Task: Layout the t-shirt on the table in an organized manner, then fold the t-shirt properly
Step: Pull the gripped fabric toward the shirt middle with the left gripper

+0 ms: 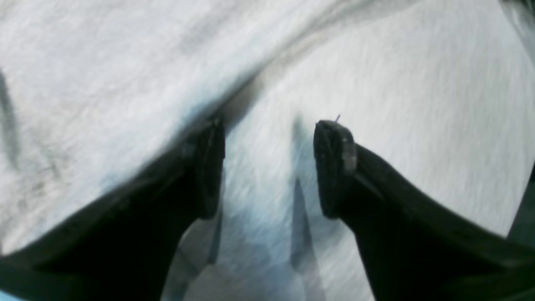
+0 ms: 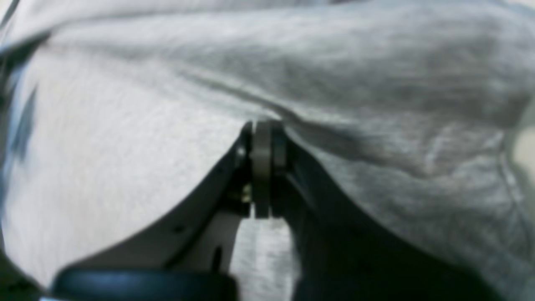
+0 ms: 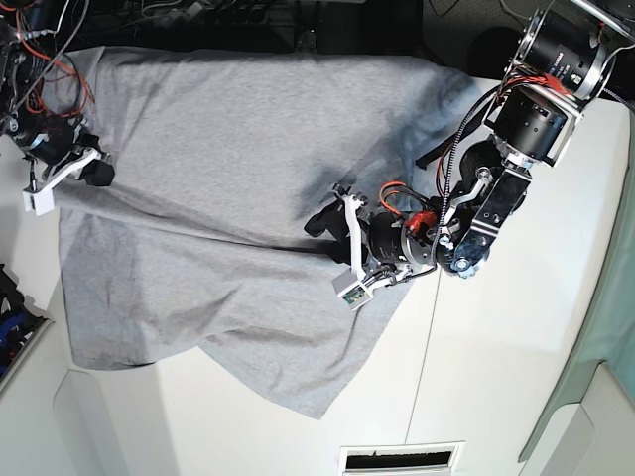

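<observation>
At the left of the base view, the right hand [image 3: 87, 169] is sitting at the edge of the t-shirt [image 3: 228, 159]; its wrist camera shows the fingers [image 2: 262, 167] pressed fully together, pinching a raised ridge of the grey fabric. The t-shirt is lying spread across the white surface [image 3: 496, 357], wrinkled, with one lower corner pointing toward the near edge and a fold running across its middle. Further right, the left hand [image 3: 332, 223] is hovering over the shirt's middle. In its wrist view the two dark fingers [image 1: 334, 163] are standing wide apart above the cloth, gripping nothing, with a fold edge beside one tip.
</observation>
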Controlling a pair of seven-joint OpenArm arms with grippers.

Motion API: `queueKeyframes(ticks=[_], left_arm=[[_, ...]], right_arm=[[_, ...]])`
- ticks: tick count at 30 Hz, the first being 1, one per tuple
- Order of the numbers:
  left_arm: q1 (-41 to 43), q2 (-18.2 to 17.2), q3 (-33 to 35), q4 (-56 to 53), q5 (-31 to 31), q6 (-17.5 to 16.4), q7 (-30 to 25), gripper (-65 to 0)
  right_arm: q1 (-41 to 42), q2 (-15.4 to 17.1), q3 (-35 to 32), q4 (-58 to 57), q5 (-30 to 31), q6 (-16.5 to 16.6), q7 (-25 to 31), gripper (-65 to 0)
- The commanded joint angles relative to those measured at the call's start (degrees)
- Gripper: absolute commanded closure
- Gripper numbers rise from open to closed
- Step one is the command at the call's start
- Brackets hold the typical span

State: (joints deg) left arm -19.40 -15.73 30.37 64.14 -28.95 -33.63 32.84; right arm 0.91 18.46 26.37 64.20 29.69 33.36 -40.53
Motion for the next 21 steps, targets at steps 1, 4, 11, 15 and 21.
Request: queueKeyframes(ticks=[1, 4, 11, 15, 21], left_arm=[[-1.4, -0.7, -0.4, -0.2, 0.8, 1.0, -0.8, -36.2], [-1.4, -1.6, -0.4, -1.7, 1.6, 2.0, -0.9, -36.2], [-1.6, -2.5, -1.2, -1.9, 1.3, 2.6, -0.7, -36.2], [-1.6, -2.5, -4.5, 0.6, -2.2, 0.9, 0.1, -36.2], [-1.9, -2.5, -11.7, 6.6, -3.2, 0.0, 0.9, -36.2]], right_arm=[[2.1, 1.1, 0.1, -1.4, -3.0, -1.6, -0.6, 0.0], [8.0, 1.2, 0.1, -6.2, -4.0, -1.7, 0.6, 0.0], [19.2, 1.2, 0.1, -14.2, -3.9, -1.6, 1.0, 0.0], [20.6, 1.6, 0.1, -11.7, -0.3, -1.6, -4.1, 0.0], [12.9, 1.7, 0.1, 1.7, 10.0, -1.6, -14.6, 0.0]])
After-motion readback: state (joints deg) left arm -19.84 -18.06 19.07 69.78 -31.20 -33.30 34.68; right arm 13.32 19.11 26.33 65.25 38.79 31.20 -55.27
